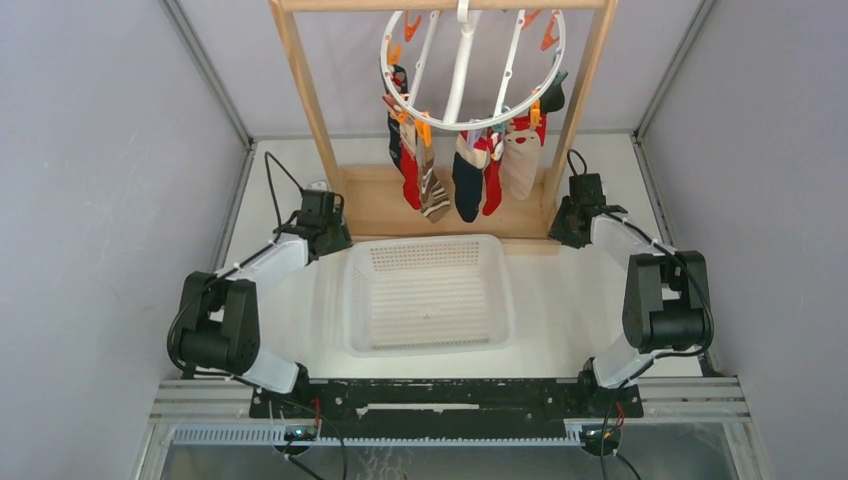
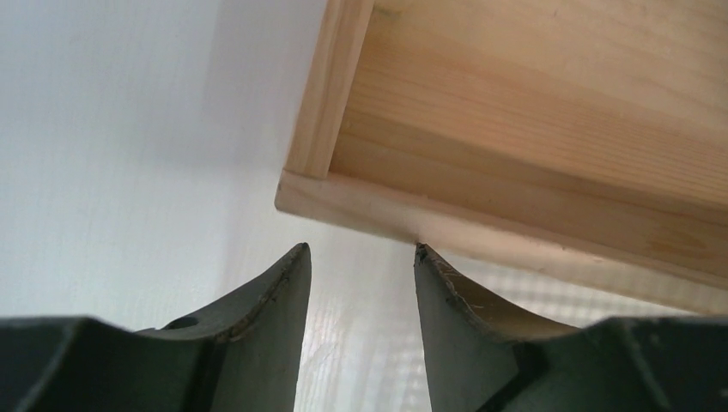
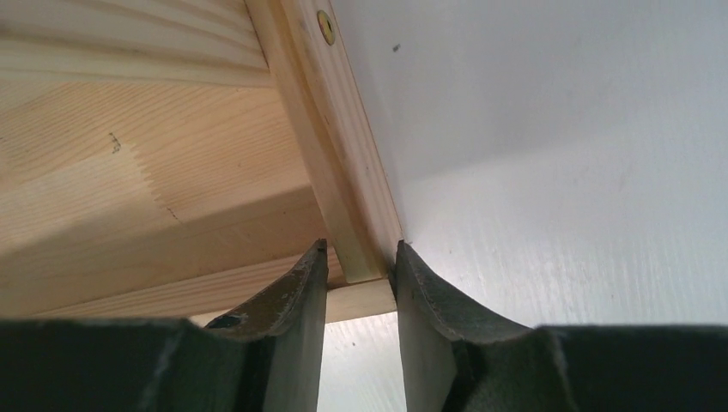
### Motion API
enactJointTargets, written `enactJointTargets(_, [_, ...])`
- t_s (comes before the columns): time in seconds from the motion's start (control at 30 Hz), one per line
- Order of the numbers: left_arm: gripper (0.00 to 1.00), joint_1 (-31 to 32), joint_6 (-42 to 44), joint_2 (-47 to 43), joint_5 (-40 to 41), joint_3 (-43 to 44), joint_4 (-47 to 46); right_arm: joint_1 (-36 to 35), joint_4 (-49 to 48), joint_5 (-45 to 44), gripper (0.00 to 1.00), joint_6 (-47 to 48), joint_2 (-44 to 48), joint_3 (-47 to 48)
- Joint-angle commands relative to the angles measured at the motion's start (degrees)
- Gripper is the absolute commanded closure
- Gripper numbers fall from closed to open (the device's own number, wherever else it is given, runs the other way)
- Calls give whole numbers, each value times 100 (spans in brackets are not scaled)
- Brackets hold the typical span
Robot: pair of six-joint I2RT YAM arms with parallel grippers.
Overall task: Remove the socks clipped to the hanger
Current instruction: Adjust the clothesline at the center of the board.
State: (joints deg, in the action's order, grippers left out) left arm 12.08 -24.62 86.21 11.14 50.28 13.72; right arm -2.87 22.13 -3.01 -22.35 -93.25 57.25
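The hanger (image 1: 458, 82), a white ring with spokes and orange clips, hangs from the top bar of a wooden rack. Several socks (image 1: 466, 178) in red, navy, striped and cream dangle from its clips in the top view only. My left gripper (image 1: 325, 213) (image 2: 360, 251) is open at the front left corner of the rack's base, with nothing between its fingers; one fingertip (image 2: 422, 254) touches the base's front edge. My right gripper (image 1: 577, 197) (image 3: 361, 249) is at the base's front right corner. Its jaws press on both sides of the base's side rail (image 3: 343, 172).
The wooden rack (image 1: 301, 95) stands at the back on a flat wooden base (image 1: 378, 205) (image 2: 532, 112) (image 3: 129, 163). A white perforated basket (image 1: 430, 243) sits on the table between the arms, just in front of the base. Grey walls close in on both sides.
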Motion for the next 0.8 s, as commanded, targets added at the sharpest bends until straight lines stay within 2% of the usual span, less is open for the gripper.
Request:
enactJointTargets(0.0, [48,-22,-106,-368,-191,-246,97,-128,514,67,61,-67,420,-386])
enactJointTargets(0.27, [48,35,-149,-869,-191,-502,183,-161,416,228,61,-204,895,-865])
enactJointTargets(0.53, [49,129,-166,-1062,-202,-510,271,-144,490,235,60,-217,1199,-909])
enactJointTargets(0.77, [48,164,-125,-955,1,-522,267,-113,390,239,59,-230,1028,-840])
